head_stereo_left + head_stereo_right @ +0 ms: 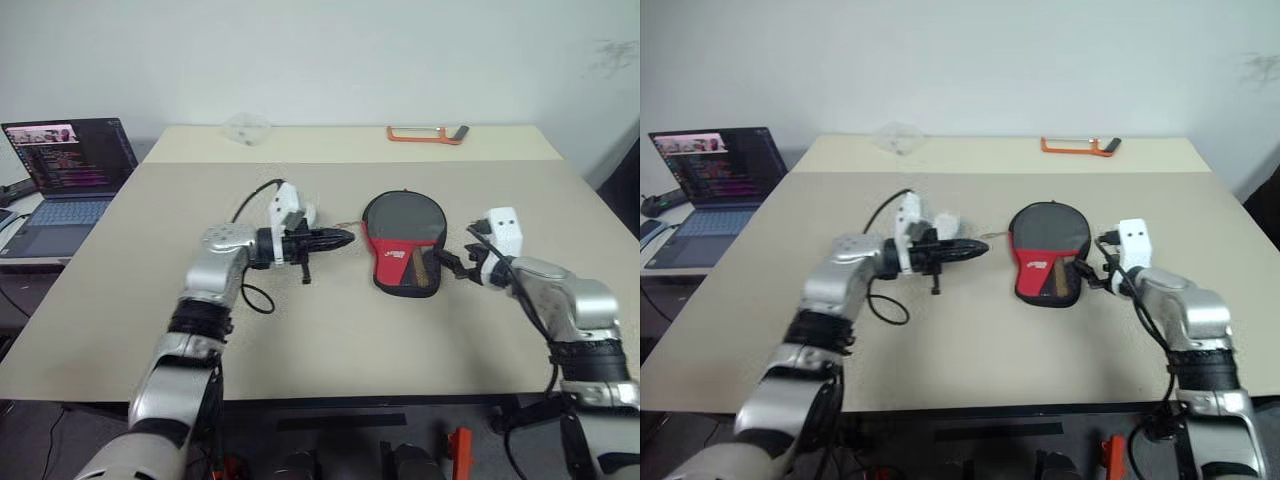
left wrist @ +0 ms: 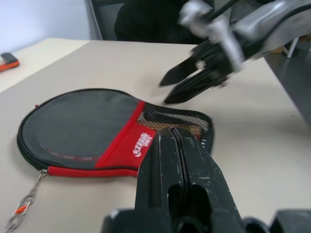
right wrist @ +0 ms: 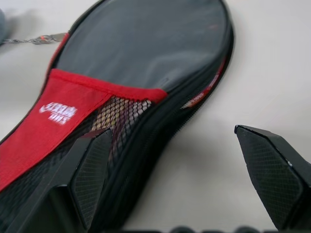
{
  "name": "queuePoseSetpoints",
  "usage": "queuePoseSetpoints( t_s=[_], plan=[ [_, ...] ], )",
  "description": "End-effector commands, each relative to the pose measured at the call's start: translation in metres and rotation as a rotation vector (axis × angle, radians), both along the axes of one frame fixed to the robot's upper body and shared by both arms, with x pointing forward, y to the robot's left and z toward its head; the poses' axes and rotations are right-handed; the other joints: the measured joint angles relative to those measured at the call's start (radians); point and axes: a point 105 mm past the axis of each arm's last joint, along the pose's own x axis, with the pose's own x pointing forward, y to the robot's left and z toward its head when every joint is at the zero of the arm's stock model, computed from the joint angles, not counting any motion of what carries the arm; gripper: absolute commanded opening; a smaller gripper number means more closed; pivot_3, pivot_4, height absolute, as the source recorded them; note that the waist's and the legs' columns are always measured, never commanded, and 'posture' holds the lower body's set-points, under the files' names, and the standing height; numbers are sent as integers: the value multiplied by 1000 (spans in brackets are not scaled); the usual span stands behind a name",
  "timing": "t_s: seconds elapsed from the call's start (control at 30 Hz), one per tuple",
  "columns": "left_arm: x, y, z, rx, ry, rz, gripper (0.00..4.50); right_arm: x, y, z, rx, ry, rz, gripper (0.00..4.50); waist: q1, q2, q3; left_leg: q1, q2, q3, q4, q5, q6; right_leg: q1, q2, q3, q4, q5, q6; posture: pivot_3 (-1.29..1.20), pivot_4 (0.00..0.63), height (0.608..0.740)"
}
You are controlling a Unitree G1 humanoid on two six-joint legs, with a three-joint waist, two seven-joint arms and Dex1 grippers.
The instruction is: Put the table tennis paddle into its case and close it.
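Both claws flanked the case [image 1: 404,243], which lay flat mid-desk [image 1: 330,340] with the paddle [image 3: 204,94] showing red through its gaping zipper: the left claw [image 1: 345,238] clenched empty, just left of it, the right claw [image 1: 452,266] spread wide at its lower right edge.

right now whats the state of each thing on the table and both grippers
case: flat on table, paddle inside, side seam gaping
table tennis paddle: in case, red edge showing at gap
left gripper: shut, empty
right gripper: open, at case's handle end
laptop: open, screen on
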Motion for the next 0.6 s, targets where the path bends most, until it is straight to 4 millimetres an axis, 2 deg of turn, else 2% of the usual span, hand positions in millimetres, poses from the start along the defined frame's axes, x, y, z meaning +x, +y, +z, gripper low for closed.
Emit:
queuePoseSetpoints(
  t_s=[0.03,0.27,0.4,0.6],
  plan=[
    [-10,10,17,-14,-44,23,3,13,-3,3,-4,-32,-30,4443,-1,0,0,0,0,0,0,0,0,0,0,0,0,0,0,0,150,740],
    [-11,20,22,-7,-51,86,3,17,-6,-16,-83,19,-3,4443,-1,0,0,1,0,0,1,0,0,1,0,0,1,0,0,0,150,740],
    [-11,21,26,-12,-59,100,3,14,8,-21,-90,53,104,4443,-2,1,0,2,0,0,1,0,0,1,1,0,1,0,0,0,150,740],
    [-9,18,26,-11,-65,102,3,24,25,-31,-58,107,141,4443,-19,1,-1,3,1,1,1,0,0,2,2,1,2,1,-1,0,150,740]
  ],
)
